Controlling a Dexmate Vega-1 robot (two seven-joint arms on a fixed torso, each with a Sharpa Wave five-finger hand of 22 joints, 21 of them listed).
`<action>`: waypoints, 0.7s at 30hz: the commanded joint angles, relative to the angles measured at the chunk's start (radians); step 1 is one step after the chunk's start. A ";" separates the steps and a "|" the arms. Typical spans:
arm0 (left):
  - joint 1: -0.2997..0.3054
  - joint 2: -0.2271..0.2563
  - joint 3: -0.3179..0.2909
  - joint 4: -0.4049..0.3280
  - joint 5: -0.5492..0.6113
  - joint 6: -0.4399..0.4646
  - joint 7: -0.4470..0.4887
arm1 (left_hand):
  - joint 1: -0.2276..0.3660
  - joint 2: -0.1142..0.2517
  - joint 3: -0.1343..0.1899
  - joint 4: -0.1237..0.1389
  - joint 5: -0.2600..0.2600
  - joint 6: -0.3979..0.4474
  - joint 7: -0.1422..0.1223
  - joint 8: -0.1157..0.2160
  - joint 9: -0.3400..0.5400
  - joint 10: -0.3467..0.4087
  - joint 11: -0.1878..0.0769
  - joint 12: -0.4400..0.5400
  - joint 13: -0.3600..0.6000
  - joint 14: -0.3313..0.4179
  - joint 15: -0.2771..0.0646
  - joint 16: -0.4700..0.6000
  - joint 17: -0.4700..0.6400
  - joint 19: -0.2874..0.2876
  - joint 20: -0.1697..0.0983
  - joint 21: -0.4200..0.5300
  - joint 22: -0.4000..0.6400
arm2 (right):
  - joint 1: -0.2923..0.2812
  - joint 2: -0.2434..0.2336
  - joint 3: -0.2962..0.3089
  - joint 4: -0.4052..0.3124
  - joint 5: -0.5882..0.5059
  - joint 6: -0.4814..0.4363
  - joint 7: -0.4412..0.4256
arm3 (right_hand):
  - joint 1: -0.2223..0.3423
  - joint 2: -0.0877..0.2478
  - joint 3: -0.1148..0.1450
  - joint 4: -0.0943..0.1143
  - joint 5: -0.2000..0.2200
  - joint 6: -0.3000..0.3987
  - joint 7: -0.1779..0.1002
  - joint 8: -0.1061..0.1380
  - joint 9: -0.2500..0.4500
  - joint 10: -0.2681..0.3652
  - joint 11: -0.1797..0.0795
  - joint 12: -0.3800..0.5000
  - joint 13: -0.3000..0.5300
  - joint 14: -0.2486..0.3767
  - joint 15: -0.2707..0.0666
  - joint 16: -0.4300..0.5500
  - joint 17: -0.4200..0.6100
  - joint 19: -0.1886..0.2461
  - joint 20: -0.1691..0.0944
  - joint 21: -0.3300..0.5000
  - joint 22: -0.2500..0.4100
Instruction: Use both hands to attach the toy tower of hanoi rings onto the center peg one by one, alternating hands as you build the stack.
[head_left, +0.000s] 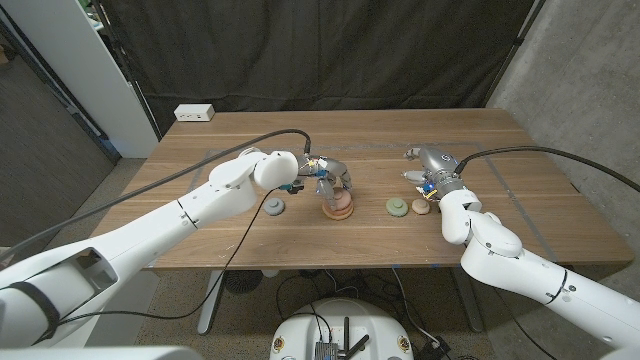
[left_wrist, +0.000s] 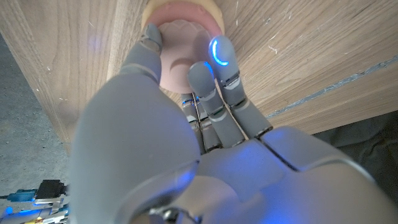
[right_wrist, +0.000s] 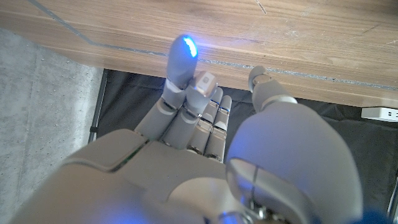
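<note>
Under the left hand (head_left: 325, 178), pink ring (head_left: 337, 203); right hand (head_left: 428, 165) apart

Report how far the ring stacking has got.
Done: the peg base carries a pink ring; whether more lie beneath, I cannot tell. In hand: the left hand has its fingers on that ring. Left: a grey ring, a green ring and a tan ring lie loose; the right hand holds nothing.
</note>
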 joint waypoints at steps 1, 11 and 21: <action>0.001 -0.001 0.006 0.002 0.008 0.009 -0.008 | -0.005 0.004 0.001 0.001 -0.001 0.012 0.003 0.005 0.004 0.131 -0.129 -0.005 0.112 0.006 0.000 -0.002 0.006 0.006 -0.070 0.000 0.004 | -0.005 -0.003 0.003 -0.002 0.008 -0.002 -0.004 | 0.010 0.001 0.010 -0.002 0.001 0.003 -0.001 -0.001 0.002 0.004 -0.002 -0.001 0.005 0.002 -0.001 0.001 0.000 0.004 0.001 0.006 0.003; -0.004 0.003 0.010 -0.001 0.032 0.008 -0.008 | -0.018 -0.009 -0.009 0.005 -0.008 -0.001 -0.003 -0.001 0.005 0.112 -0.130 -0.020 0.125 -0.003 0.000 -0.013 0.000 -0.002 -0.068 -0.003 0.004 | -0.008 -0.002 0.004 -0.002 0.013 -0.002 -0.013 | 0.010 0.003 0.010 0.000 0.001 0.002 0.000 -0.001 0.002 0.006 -0.002 0.000 0.006 0.005 -0.001 0.001 0.001 0.004 0.001 0.006 0.003; 0.006 0.001 0.005 0.003 0.051 0.010 0.017 | -0.017 -0.009 -0.009 0.004 -0.010 -0.021 -0.026 -0.009 0.006 0.096 -0.141 -0.038 0.119 -0.010 0.000 -0.022 -0.007 -0.006 -0.069 -0.007 0.003 | -0.011 -0.007 0.003 -0.010 0.013 -0.015 -0.009 | 0.007 0.004 0.009 0.001 0.001 0.004 0.000 -0.001 0.002 0.005 0.002 -0.001 0.006 0.005 -0.001 0.002 0.004 0.003 0.001 0.007 0.003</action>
